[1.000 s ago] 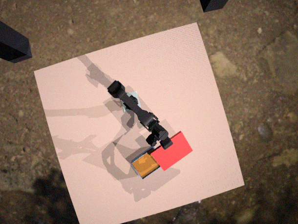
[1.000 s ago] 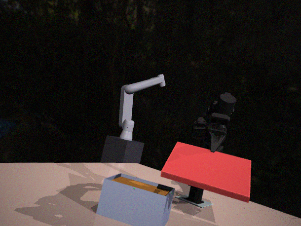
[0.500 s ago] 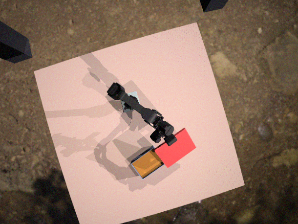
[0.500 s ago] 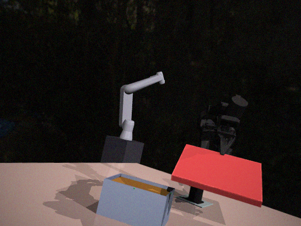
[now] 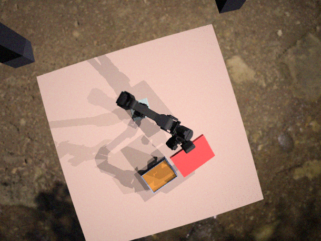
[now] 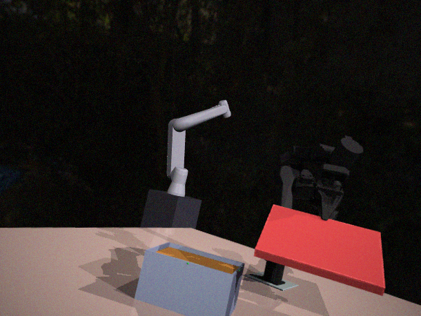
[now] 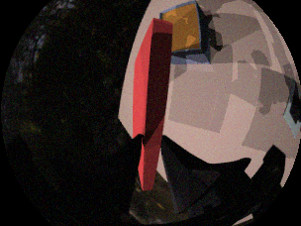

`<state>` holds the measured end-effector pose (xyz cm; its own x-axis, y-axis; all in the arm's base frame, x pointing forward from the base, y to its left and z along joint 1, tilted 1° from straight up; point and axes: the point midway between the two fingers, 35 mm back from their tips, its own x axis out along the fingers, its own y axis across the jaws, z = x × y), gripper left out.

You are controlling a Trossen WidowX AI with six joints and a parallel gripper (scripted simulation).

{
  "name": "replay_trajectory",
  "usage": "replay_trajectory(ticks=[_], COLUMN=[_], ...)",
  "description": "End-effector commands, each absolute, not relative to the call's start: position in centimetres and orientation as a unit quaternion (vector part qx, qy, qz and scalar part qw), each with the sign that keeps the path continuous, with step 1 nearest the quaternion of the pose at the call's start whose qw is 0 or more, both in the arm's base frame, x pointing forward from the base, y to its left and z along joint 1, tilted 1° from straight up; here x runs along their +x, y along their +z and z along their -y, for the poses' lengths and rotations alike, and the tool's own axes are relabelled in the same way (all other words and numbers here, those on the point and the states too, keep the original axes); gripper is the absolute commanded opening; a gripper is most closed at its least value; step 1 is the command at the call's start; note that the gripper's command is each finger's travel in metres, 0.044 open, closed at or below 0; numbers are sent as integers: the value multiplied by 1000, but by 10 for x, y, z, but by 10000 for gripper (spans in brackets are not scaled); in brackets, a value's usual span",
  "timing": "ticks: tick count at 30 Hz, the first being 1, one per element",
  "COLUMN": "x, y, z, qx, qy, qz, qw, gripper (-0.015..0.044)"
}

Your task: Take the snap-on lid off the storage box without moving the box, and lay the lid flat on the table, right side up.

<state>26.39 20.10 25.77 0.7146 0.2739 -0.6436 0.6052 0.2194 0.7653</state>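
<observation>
Claw point(image 5: 181, 144) point(image 6: 325, 218) point(image 7: 150, 137): clamped on the lid's long edge, presumably so its outer face stays upward | Lid point(image 5: 197, 160) point(image 6: 324, 252) point(image 7: 141, 94): raised beside the box point(image 5: 165, 184) point(image 6: 186, 286) point(image 7: 190, 59), toward the counter's point(image 5: 229, 118) point(image 6: 41, 259) point(image 7: 198, 94) right edge in the top view, I judge to clear its walls | Looks: red, rectangular, thin-sided, tilted in the exterior view

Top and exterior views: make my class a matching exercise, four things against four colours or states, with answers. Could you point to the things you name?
1. Lid point(image 5: 193, 157) point(image 6: 321, 246) point(image 7: 144, 94)
2. Box point(image 5: 153, 192) point(image 6: 184, 286) point(image 7: 190, 59)
3. Gripper point(image 5: 181, 147) point(image 6: 325, 218) point(image 7: 150, 137)
4. Table top point(image 5: 223, 184) point(image 6: 52, 248) point(image 7: 198, 144)

A. pale pink
B. blue-grey, uncovered
C. red, held above the table
D. black, shut on the lid's edge

Pairs: 1-C, 2-B, 3-D, 4-A
</observation>
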Motion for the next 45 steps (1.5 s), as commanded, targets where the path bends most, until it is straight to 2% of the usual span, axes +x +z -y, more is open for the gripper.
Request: replay_trajectory(ticks=[1,36,45], x=[263,234,234], y=[262,264,257], z=[-207,-271,-270], qx=[619,620,620], qy=[-117,-117,-117], qz=[-353,-355,-354], qw=[692,690,690], gripper=[0,0,0])
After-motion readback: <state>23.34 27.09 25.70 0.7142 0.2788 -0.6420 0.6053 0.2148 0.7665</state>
